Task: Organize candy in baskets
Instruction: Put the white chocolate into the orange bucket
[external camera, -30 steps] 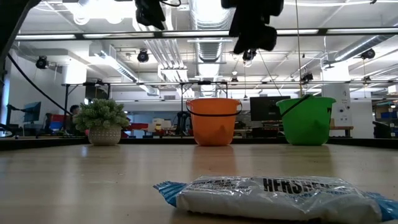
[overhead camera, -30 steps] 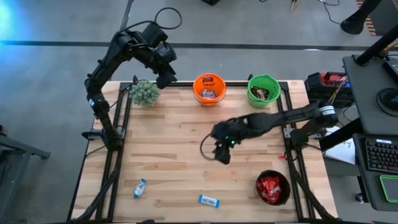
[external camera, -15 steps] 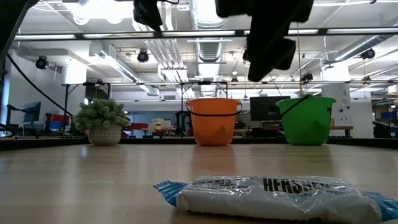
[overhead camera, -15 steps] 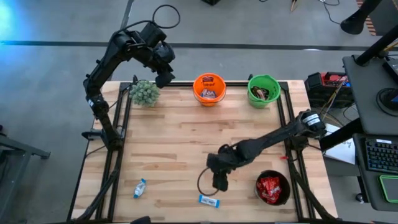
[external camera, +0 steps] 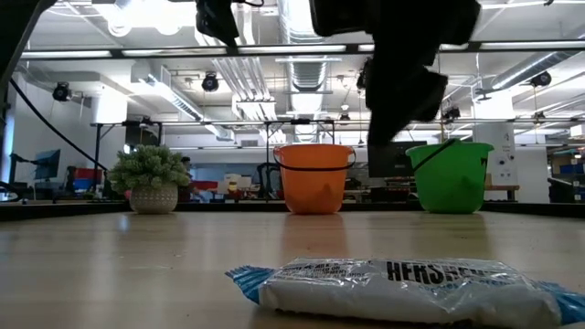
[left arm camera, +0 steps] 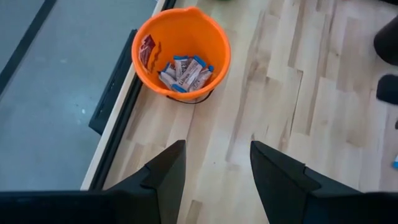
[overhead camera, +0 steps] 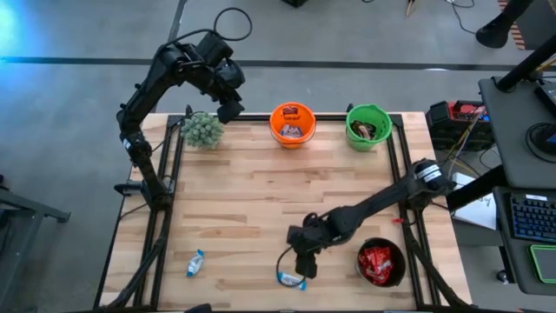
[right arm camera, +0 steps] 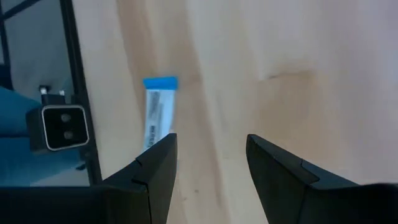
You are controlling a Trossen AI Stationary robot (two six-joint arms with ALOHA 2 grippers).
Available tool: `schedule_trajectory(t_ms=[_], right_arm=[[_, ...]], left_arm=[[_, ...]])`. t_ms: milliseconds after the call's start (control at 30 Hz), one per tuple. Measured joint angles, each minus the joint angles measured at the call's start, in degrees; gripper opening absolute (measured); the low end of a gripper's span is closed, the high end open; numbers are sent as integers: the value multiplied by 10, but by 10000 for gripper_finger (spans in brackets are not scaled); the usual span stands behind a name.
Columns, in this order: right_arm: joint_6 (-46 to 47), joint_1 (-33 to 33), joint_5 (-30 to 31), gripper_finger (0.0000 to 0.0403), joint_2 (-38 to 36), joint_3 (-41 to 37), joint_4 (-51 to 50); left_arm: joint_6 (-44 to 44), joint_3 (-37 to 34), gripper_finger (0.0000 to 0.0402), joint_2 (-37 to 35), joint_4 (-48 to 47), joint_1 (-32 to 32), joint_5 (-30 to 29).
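Right gripper [overhead camera: 300,268], fingers parted w/ nothing between, is held over the blue-and-white bar [overhead camera: 291,280] near the table's [overhead camera: 252,196] front edge; the bar is partly hidden by it from above. A 2nd bar [overhead camera: 195,263] lies front-left, w/ bare wood around it. Left gripper [left arm camera: 214,171], jaws apart & empty, waits above the back edge near the orange basket [overhead camera: 292,124]. Green basket [overhead camera: 368,125] is set back-right, black basket [overhead camera: 380,263] front-right w/ red packets.
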Motion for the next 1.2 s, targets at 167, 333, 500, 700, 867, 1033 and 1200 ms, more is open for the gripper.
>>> schedule_trajectory(t_ms=[167,333,500,700,867,1033,1200], right_arm=[[5,29,-11,182,44,10,32],[5,55,-10,182,73,17,53],[6,76,-14,182,100,16,69],[-1,83,-13,182,117,16,77],[-9,83,-10,182,122,16,88],[-13,82,0,182,123,16,100],[-10,81,14,178,128,10,105]], left_arm=[[-15,-1,162,0,0,0,0],[-28,-1,162,0,0,0,0],[-45,-1,162,0,0,0,0],[-57,-1,162,0,0,0,1],[-70,-1,162,0,0,0,1],[-70,-1,162,0,0,0,1],[-67,-1,162,0,0,0,1]])
